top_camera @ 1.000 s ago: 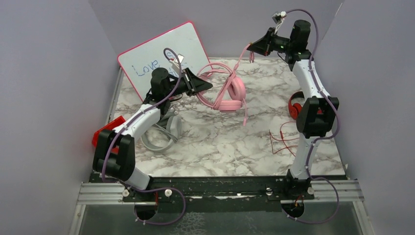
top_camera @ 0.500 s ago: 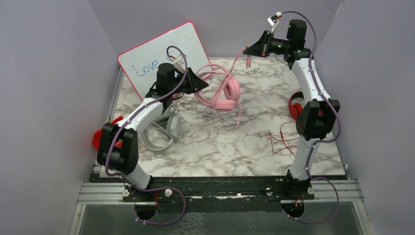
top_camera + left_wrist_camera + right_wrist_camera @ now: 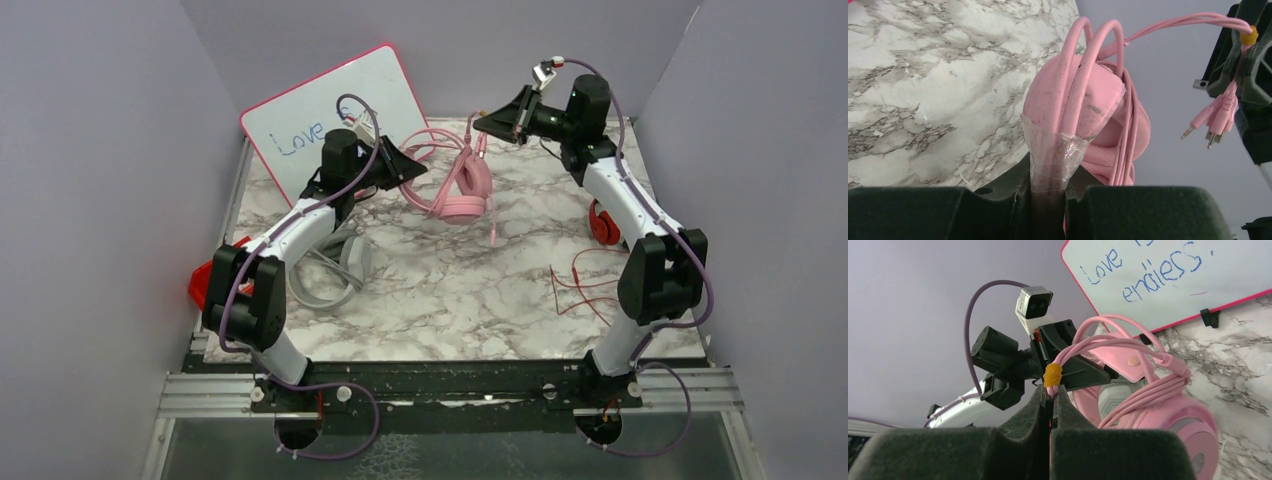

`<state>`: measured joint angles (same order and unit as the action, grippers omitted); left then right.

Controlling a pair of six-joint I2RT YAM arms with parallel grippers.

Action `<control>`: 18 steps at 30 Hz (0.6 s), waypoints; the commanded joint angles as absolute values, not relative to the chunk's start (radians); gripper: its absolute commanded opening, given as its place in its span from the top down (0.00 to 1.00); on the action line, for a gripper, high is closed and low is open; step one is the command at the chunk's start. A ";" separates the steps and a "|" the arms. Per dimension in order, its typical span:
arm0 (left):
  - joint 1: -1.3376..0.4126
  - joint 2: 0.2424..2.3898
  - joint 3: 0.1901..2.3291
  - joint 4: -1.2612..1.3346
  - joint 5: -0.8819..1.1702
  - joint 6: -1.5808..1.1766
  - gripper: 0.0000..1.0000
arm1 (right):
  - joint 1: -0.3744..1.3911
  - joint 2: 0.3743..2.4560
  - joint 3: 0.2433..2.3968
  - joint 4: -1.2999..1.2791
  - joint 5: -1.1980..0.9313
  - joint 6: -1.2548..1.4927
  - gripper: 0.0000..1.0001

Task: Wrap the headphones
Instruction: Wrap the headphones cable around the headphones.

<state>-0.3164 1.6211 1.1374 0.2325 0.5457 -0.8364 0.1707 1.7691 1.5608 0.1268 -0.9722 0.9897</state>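
Observation:
The pink headphones [image 3: 462, 190] hang above the back of the table, their pink cable [image 3: 447, 138] looped round them. My left gripper [image 3: 412, 168] is shut on their headband [image 3: 1075, 85]. My right gripper [image 3: 480, 122] is shut on the pink cable [image 3: 1128, 342] just below an orange band [image 3: 1052, 374]; the plugs [image 3: 1215, 117] dangle from it. The grey/white headphones [image 3: 335, 275] lie under my left arm. The red-and-black headphones [image 3: 601, 221] lie at the right behind my right arm, their red cable [image 3: 574, 285] spread on the table.
A whiteboard [image 3: 335, 115] with a pink rim and blue writing leans at the back left. A red object [image 3: 205, 280] lies at the left table edge. Purple walls close in the marble table [image 3: 450, 300] on three sides.
My right gripper has moved left and down toward the headphones with the cable end. My left gripper has pulled the pink headphones slightly back and left. The dangling cable end has swung left.

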 commanded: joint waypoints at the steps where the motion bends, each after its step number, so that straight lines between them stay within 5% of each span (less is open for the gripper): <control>1: -0.321 1.607 1.178 0.355 0.569 -0.952 1.00 | 0.245 1.680 1.467 0.324 -0.778 1.064 1.00; 18: -0.331 1.574 1.193 0.480 0.603 -1.098 1.00 | 0.524 1.609 1.382 0.213 -0.221 0.480 1.00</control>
<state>-0.3241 1.6211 1.1446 0.3470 0.5602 -1.0088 0.4786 1.6459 1.4071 0.2070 -0.3687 0.6640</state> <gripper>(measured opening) 0.190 0.033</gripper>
